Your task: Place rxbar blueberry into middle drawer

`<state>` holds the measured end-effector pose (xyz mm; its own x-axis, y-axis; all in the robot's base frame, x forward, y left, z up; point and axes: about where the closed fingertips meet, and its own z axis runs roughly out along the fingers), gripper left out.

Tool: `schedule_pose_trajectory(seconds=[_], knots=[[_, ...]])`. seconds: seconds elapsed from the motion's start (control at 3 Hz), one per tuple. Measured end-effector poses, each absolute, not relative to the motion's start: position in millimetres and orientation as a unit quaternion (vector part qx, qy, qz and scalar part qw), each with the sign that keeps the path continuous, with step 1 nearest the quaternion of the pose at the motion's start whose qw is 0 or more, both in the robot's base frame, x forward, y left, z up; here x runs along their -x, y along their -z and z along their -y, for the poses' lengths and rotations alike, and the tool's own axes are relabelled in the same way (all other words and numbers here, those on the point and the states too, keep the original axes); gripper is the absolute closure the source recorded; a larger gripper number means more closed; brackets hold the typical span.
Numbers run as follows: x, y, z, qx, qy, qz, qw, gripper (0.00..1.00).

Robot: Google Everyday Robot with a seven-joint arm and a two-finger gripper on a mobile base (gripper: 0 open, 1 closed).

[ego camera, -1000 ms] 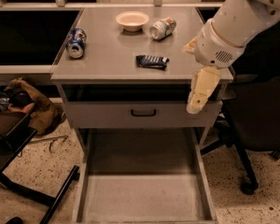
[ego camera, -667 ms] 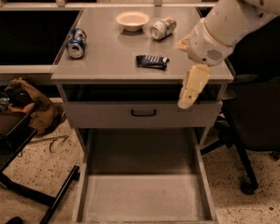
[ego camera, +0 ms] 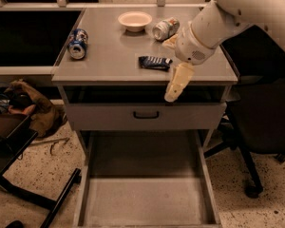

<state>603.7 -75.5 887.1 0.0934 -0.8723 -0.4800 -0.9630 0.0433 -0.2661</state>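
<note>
The gripper (ego camera: pixel 176 83) hangs over the table's (ego camera: pixel 109 51) front edge just beside the rxbar blueberry (ego camera: pixel 154 62) lying there (its spread I cannot tell), seemingly lining up a grasp, while the middle drawer (ego camera: pixel 147 198) stands open below.

Tabletop (ego camera: pixel 109 56), bowl (ego camera: pixel 135 20), blue can (ego camera: pixel 78 43), silver can (ego camera: pixel 165 28), rxbar blueberry (ego camera: pixel 154 62), jaws nearby

No lettering can be read anywhere. The small dark blue crinkly snack-bar wrapper (ego camera: pixel 154 62) on the grey metal bench (ego camera: pixel 109 63) carries white markings too blurred to read. The blue soda can (ego camera: pixel 78 43), at ten o'clock from it, shows pale print, also unreadable. The cream-coloured pincer (ego camera: pixel 173 91) hangs at four o'clock from the wrapper, over the bench's front edge.
</note>
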Motion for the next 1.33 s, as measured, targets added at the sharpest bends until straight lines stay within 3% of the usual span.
schedule_pose_trajectory(seconds=[1.33], knots=[[-654,-881,49,0.679,-0.09,-0.655,0.319,0.0]])
